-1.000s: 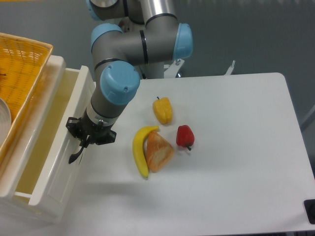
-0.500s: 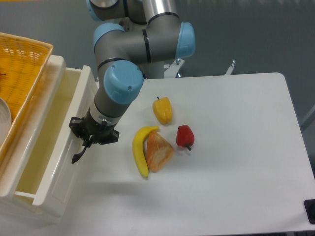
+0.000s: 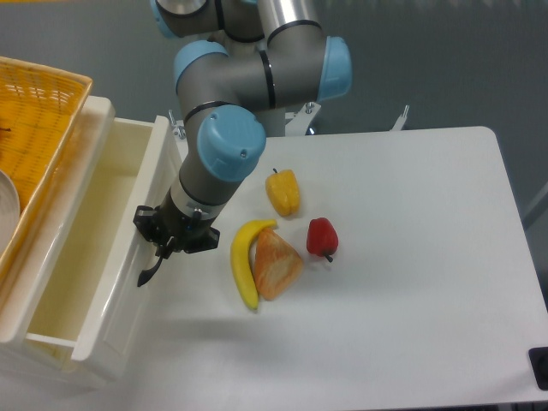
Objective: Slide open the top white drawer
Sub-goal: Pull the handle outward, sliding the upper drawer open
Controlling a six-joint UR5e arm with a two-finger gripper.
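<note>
The top white drawer [image 3: 81, 248] stands pulled well out of the cabinet at the left, its cream interior showing. Its front panel [image 3: 133, 257] faces right and carries a curved black handle [image 3: 151, 270]. My gripper [image 3: 165, 246] hangs right over that handle, with the black fingers down around its upper end. The fingers show below the wrist, hooked down over the handle.
A yellow wicker basket [image 3: 34, 128] sits on top of the cabinet at the far left. On the white table [image 3: 411, 300] lie a banana [image 3: 242, 261], a bread piece [image 3: 274, 263], a yellow pepper [image 3: 283, 192] and a red pepper [image 3: 322, 237], all right of the gripper.
The gripper has moved right and slightly down, and the drawer front with its handle has come along, so the drawer stands further open.
</note>
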